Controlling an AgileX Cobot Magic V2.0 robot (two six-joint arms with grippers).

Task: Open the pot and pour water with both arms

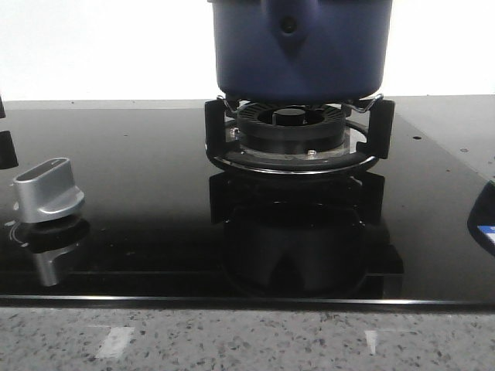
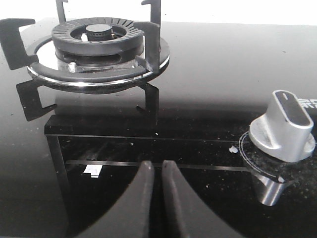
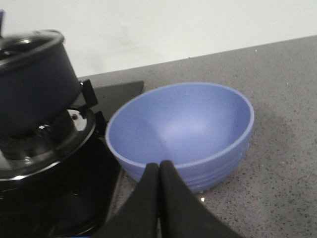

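Note:
The large dark-blue pot (image 1: 298,46) sits on the black burner stand (image 1: 298,139) at the back middle of the glass hob; its top is cut off in the front view. The right wrist view shows the pot (image 3: 34,84) with a lid (image 3: 29,42) on it. My right gripper (image 3: 159,164) is shut and empty, hovering just in front of a blue bowl (image 3: 183,129), to the right of the pot. My left gripper (image 2: 157,163) is shut with nothing in it, low over the black glass. Neither gripper shows in the front view.
A silver control knob (image 1: 48,189) stands on the hob at the left, and the knob (image 2: 285,129) is close beside my left gripper. A bare burner with its pan supports (image 2: 96,44) lies beyond that gripper. The bowl rests on the speckled grey counter (image 3: 277,163).

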